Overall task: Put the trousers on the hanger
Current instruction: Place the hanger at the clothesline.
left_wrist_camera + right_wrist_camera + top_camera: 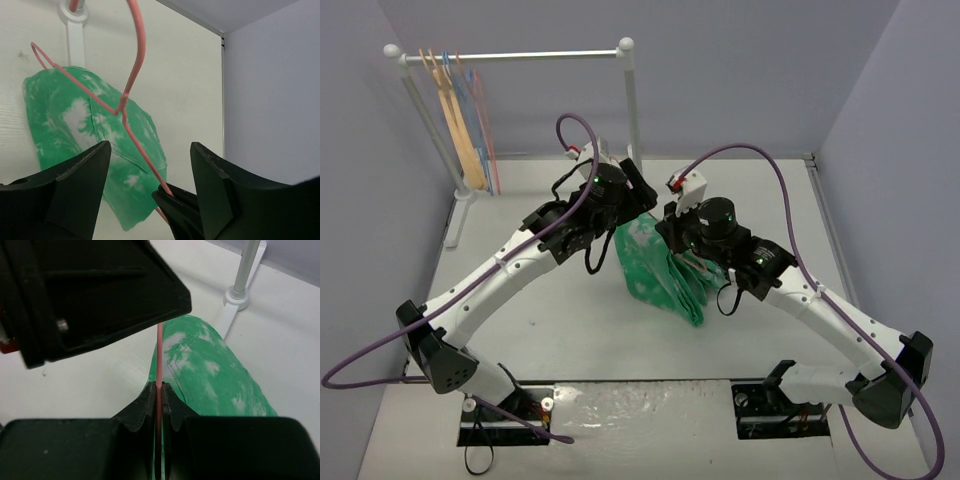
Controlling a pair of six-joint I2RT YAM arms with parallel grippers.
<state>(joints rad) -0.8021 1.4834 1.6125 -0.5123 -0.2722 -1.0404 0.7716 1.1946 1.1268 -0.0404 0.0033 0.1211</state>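
The green, white-blotched trousers (660, 268) hang folded in a bundle at mid-table, under both grippers. My right gripper (159, 388) is shut on the hanger (159, 352), a thin pink wire rising straight from its jaws. In the left wrist view the hanger (134, 70) slants down across the trousers (75, 125) into the right gripper's black fingertips (181, 204). My left gripper (150, 167) stands open around that wire without touching it. I cannot tell whether the cloth is draped over the hanger's lower bar. From above, the left gripper (632, 197) sits just behind the right gripper (676, 228).
A white clothes rail (520, 55) stands at the back left with a tan wooden hanger (460, 130) and light blue wire hangers (480, 115). Its right post (632, 100) rises just behind the grippers, and its foot (237, 295) is near the trousers. Grey walls enclose the table.
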